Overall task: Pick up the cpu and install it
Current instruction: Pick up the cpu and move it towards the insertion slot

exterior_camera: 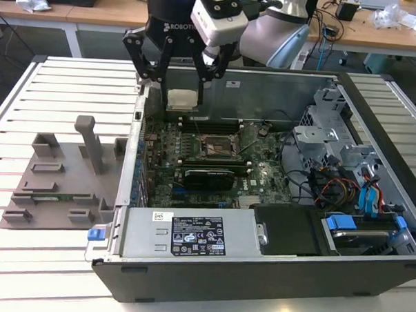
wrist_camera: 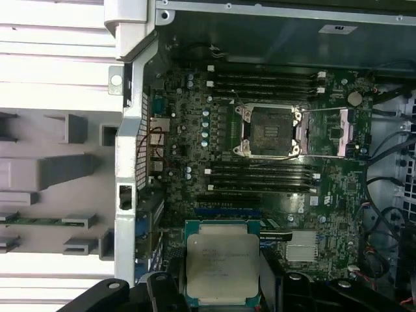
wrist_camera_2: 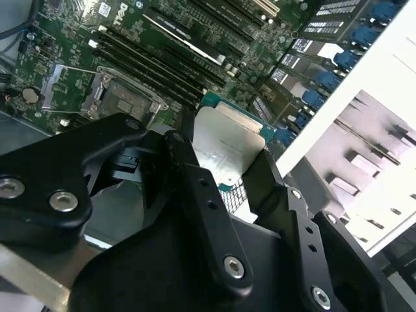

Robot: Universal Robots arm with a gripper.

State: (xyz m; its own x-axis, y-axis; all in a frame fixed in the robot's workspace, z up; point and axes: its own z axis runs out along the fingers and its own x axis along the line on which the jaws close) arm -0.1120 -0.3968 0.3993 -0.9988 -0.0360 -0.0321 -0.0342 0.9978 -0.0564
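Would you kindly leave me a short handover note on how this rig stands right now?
Gripper: shut on the cpu, holding it by its edges over the motherboard in the open computer case.
CPU socket: lid open, no chip in it.
Done: cpu picked up.
Left: cpu not yet seated in the socket.

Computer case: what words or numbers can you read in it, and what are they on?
White label on the power supply: print too small to read.
cpu top: faint print, too blurred to read.
Small white sticker on the case wall: too small to read.
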